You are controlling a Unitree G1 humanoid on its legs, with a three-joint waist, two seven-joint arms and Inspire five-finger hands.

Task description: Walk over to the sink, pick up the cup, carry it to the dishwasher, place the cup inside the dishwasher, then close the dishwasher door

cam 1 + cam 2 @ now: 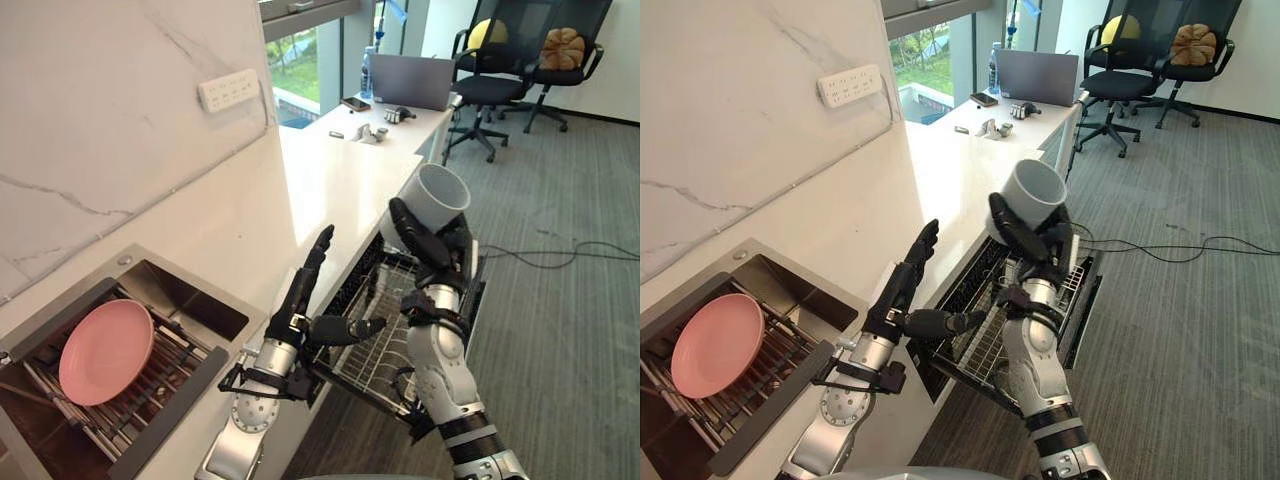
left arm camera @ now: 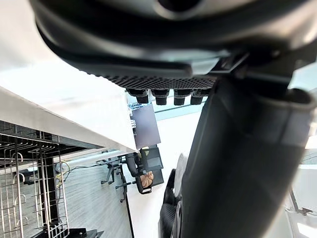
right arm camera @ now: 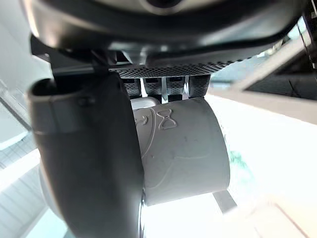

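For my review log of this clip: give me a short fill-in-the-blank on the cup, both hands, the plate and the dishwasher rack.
1. The cup in the right hand is ____ in colour.
2. The left hand, fingers straight, holds ____.
3. The plate in the sink is ____ in colour.
4. The dishwasher rack is pulled ____.

Missing words: white; nothing; pink; out.
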